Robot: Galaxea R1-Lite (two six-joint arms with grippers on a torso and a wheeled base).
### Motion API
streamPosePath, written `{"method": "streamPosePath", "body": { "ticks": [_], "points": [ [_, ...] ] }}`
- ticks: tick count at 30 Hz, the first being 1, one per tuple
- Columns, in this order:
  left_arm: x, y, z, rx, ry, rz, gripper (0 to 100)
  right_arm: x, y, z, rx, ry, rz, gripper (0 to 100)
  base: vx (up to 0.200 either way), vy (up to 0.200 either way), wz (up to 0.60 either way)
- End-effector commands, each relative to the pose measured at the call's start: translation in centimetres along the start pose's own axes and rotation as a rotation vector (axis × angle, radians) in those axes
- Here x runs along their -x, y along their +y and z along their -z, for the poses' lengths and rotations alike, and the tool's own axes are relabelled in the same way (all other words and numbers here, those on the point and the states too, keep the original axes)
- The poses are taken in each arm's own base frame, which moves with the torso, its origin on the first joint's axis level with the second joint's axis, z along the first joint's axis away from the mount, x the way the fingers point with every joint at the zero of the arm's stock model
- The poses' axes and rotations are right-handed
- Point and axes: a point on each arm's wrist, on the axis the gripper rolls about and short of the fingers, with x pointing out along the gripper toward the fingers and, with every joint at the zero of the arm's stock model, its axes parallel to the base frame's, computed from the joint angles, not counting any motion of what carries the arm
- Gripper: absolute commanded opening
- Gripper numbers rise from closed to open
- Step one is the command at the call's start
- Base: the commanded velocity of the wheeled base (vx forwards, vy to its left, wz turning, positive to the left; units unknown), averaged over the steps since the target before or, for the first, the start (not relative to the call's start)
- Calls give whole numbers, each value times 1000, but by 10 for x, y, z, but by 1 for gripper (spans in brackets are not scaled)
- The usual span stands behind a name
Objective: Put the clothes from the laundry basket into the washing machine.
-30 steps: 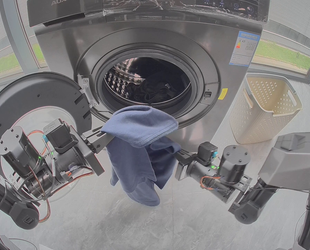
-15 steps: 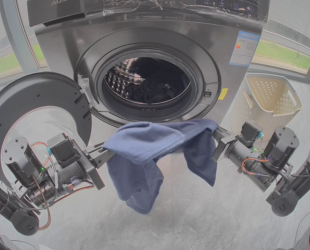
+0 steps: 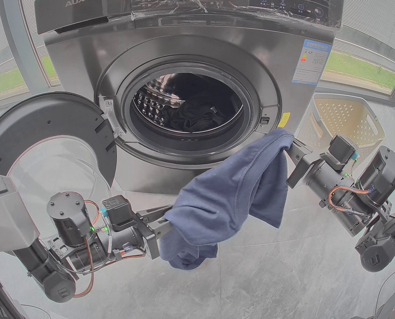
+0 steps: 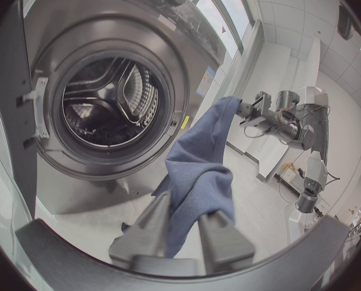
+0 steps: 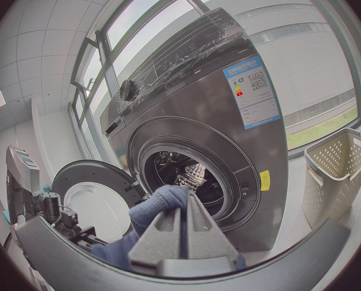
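— Where's the cloth?
— The blue garment (image 3: pixel 233 187) hangs in front of the washing machine (image 3: pixel 197 45), below its open drum.
— And the arms?
— My left gripper (image 3: pixel 164 221) is low and is letting go of one end. My right gripper (image 3: pixel 293 145) is raised higher and clamps the other.

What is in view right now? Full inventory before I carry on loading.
Metal front-loading washing machine: one, grey, straight ahead.
Round washer door: one, dark grey, open on the robot's left.
Crumpled dark clothes: one heap, black, inside the drum.
Soft blue cloth garment: one, navy, hanging between both grippers, outside the machine.
Perforated plastic laundry basket: one, beige, on the floor right of the machine.
Left gripper: one, grey, opening at the garment's lower end.
Right gripper: one, grey, shut on the garment's upper end.
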Motion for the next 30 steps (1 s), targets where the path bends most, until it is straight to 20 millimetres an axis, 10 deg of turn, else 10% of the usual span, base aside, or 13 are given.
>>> {"method": "streamPosePath", "body": {
  "ticks": [1, 17, 30],
  "points": [
    [-20, 10, 23, 49, 62, -13, 100, 0, 2, -5, -2, -19, -9, 0, 0, 0, 0],
    [-35, 29, 80, 21, 234, -62, 100, -7, 9, -9, -12, -52, -15, 0, 0, 0, 0],
    [-33, 0, 61, -53, 189, 89, 100, -54, 17, 25, -27, -45, 8, 0, 0, 0, 0]
  ]
}}
